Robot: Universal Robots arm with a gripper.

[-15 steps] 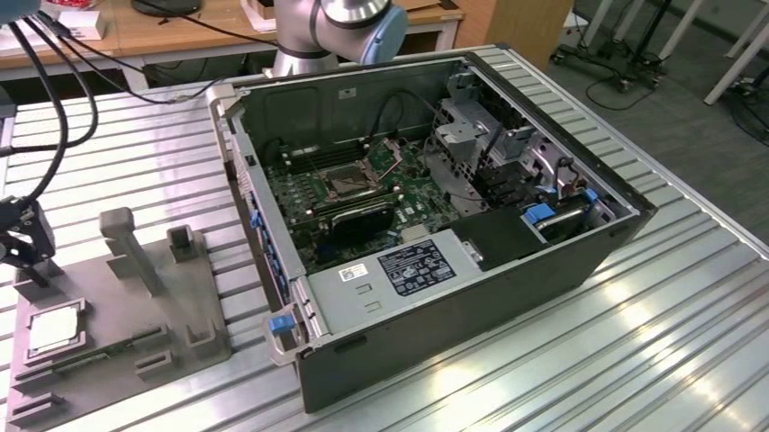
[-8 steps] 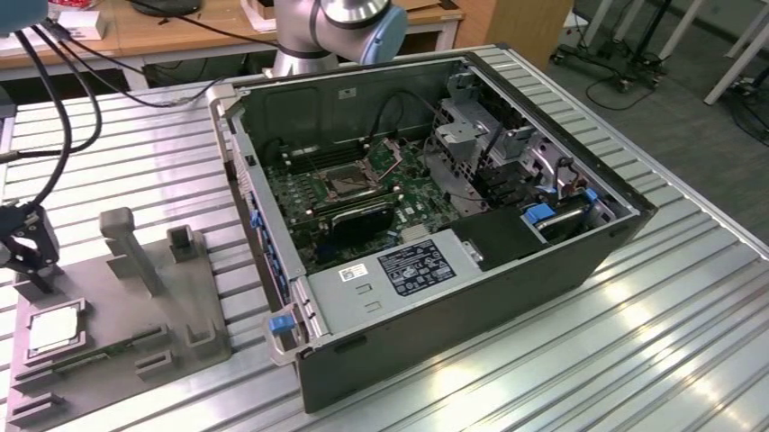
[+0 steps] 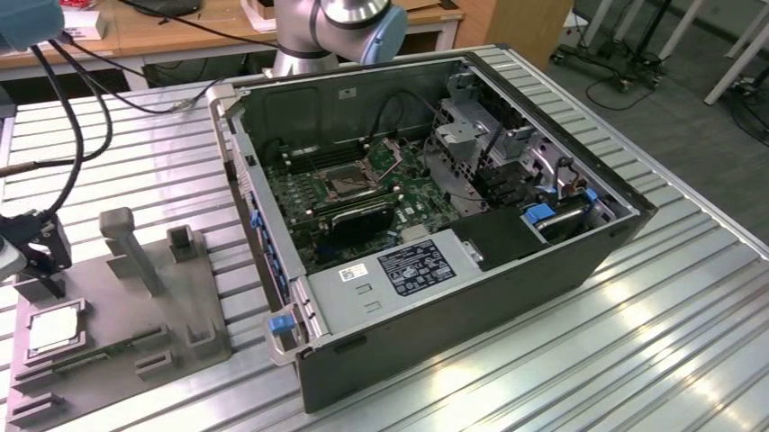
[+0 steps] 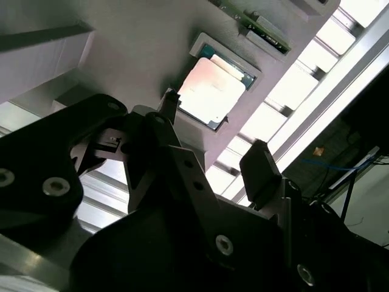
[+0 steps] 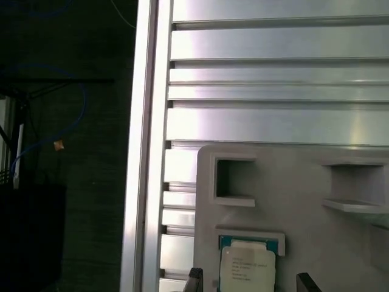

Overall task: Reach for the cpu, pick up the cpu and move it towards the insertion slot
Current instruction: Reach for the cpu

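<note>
The cpu (image 5: 246, 266) lies flat in a shallow square recess of the grey fixture plate (image 3: 126, 337), silvery face up, close to the plate's edge on the exterior view's left. The gripper (image 4: 215, 120) hangs over that same corner of the plate. Its two dark fingers (image 4: 260, 164) are spread wide, one on each side of the chip, and hold nothing. In both wrist views the chip sits in the gap between the fingertips, and none of its edges is pinched. The tips look to be above the plate, clear of its surface.

Upright blocks (image 3: 121, 238) rise from the far part of the fixture plate, beyond the cpu's recess. The plate itself rests on a ribbed aluminium table (image 3: 637, 342).

An open computer case (image 3: 517, 270) lies on its side just beside the plate, towards the exterior view's right. The insertion slot (image 3: 342, 184) is on the green motherboard inside the case, well apart from the plate. It is a dark square socket with a bright metal frame. Black cables (image 3: 67, 135) trail down to the arm above the plate.
</note>
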